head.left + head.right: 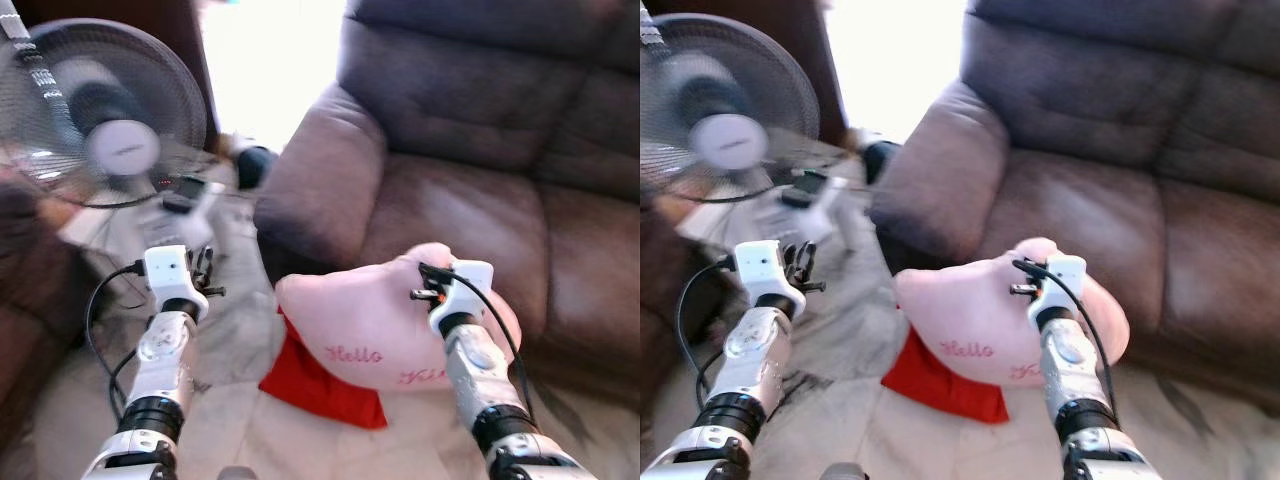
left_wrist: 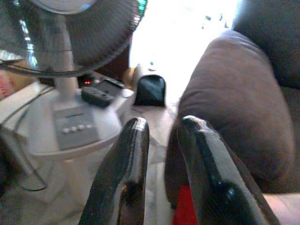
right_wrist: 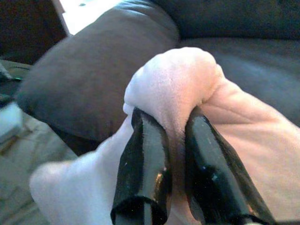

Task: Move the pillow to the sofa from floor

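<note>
Pink plush was pinched between the two black fingers of the right gripper [image 3: 174, 140], which were closed on a bunched fold at the top edge of the pillow [image 1: 370, 330]. The pillow, with a separate red cloth beneath it and red script on its face, was held in front of the brown sofa [image 1: 470, 190], at about the height of the seat's front edge and just beside the armrest; it could not be told whether its lower corner touched the pale floor [image 1: 240, 420]. The left gripper [image 2: 161, 154] was held free near a standing fan [image 1: 105, 110], its fingers a little apart and nothing between them.

For the lift to be done well, the fold should be kept firmly clamped, since only a small tuft was held and the soft fabric could slip. The pillow would need to be raised clear of the seat edge and carried forward over the cushion before release. The fan and its cable were best avoided by the left arm.
</note>
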Controlling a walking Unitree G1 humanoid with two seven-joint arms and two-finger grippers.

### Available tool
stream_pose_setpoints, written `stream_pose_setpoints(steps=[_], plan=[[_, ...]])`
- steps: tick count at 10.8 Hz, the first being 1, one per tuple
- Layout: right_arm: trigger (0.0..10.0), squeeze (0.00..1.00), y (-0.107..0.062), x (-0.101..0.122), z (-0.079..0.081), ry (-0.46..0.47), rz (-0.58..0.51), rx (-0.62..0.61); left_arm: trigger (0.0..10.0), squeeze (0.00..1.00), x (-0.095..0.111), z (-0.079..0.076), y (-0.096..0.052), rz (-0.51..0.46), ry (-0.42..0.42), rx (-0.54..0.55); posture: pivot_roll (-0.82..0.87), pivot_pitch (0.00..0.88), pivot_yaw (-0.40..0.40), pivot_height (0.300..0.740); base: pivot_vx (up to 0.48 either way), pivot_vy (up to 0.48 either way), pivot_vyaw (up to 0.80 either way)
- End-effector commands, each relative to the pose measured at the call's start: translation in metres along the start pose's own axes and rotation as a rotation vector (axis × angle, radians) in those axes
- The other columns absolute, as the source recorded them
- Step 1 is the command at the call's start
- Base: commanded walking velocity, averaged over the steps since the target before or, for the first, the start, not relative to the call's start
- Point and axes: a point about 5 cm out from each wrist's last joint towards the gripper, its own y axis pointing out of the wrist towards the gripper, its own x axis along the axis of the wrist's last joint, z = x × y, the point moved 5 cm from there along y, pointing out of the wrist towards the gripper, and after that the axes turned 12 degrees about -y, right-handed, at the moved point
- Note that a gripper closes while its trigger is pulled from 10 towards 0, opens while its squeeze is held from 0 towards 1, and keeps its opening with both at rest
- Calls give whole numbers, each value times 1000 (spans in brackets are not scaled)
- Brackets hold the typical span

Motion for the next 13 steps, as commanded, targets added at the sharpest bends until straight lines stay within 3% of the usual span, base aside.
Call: stream_pose_setpoints(steps=[1, 11, 13], plan=[[10000, 0, 5, 24, -12, -14, -102, -35, 10000, 0, -4, -6, 0, 10, -4, -16, 65, 44, -59, 740, 0, 0, 0], [10000, 0, 5, 22, -15, 7, -100, -53, 10000, 0, 1, -9, 5, -7, 10, -38, 71, 0, -59, 740, 0, 0, 0], [10000, 0, 2, 21, -22, -35, -108, -79, 10000, 0, -4, -10, 4, 5, 19, -43, 63, 0, -52, 740, 0, 0, 0]])
